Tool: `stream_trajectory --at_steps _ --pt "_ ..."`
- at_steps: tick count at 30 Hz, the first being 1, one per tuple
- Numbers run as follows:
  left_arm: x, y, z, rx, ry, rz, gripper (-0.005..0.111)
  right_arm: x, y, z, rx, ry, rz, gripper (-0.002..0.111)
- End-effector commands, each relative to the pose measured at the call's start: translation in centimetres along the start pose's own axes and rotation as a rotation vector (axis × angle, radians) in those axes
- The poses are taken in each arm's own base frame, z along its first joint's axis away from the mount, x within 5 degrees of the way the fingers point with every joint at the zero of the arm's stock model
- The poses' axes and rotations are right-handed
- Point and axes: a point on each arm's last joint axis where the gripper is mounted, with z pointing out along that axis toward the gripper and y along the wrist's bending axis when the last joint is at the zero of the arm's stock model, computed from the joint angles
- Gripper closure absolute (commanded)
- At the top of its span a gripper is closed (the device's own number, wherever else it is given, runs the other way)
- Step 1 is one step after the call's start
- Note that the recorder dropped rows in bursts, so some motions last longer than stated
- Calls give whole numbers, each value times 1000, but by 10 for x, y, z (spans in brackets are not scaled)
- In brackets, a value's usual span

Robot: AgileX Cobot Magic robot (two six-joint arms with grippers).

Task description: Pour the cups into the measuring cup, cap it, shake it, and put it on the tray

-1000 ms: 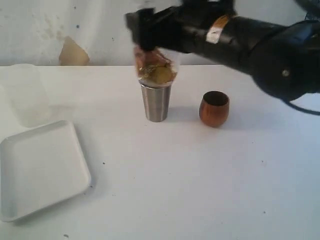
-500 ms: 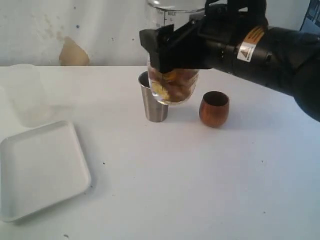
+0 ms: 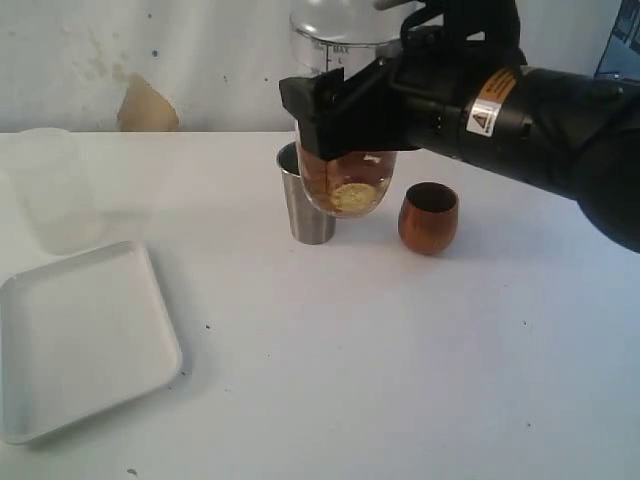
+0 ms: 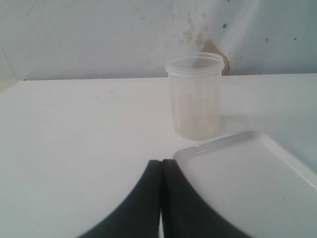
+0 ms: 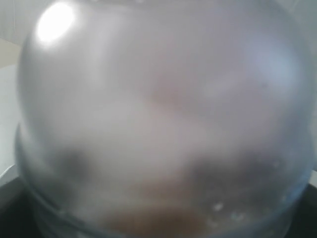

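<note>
My right gripper (image 3: 345, 110) grips the measuring cup (image 3: 345, 180) and holds it upright in the air. The cup is a clear marked cylinder with yellow and brown pieces lying at its bottom. It hangs just in front of the steel tumbler (image 3: 302, 210), which stands on the table. The wooden cup (image 3: 428, 217) stands to the tumbler's right. In the right wrist view the measuring cup (image 5: 158, 119) fills the frame as a blur. The white tray (image 3: 80, 340) lies at the front left. My left gripper (image 4: 162, 161) is shut and empty, raised above the table near a corner of the tray (image 4: 247, 173).
A frosted translucent cup (image 3: 55, 190) stands behind the tray at the far left, and it is also in the left wrist view (image 4: 194, 96). The white table (image 3: 400, 360) ends at a stained wall at the back.
One second ago the measuring cup was a blur above the tumbler with its contents high. It now stands upright and lower, and the pieces have settled to its bottom. The left side is unchanged.
</note>
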Motion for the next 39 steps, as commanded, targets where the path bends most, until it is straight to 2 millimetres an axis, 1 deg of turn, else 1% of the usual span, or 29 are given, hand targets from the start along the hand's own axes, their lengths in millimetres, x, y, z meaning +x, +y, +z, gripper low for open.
stream_trajectory --at_steps 1,7,15,27,31,39 --pt "0 0 0 -1 -10 4 107 -10 0 -3 -4 -55 -10 108" --pt "0 0 0 -1 -10 4 107 -4 -1 -3 6 7 -10 108" --pt "0 0 0 -1 -10 4 107 -9 0 -3 -3 -44 -10 108" --pt "0 0 0 -1 -10 4 107 -9 0 -3 -3 -43 10 108" --pt "0 1 0 -7 -10 63 107 -9 0 -3 -3 -43 10 108" --pt "0 1 0 -7 -10 87 107 -9 0 -3 -3 -45 10 108"
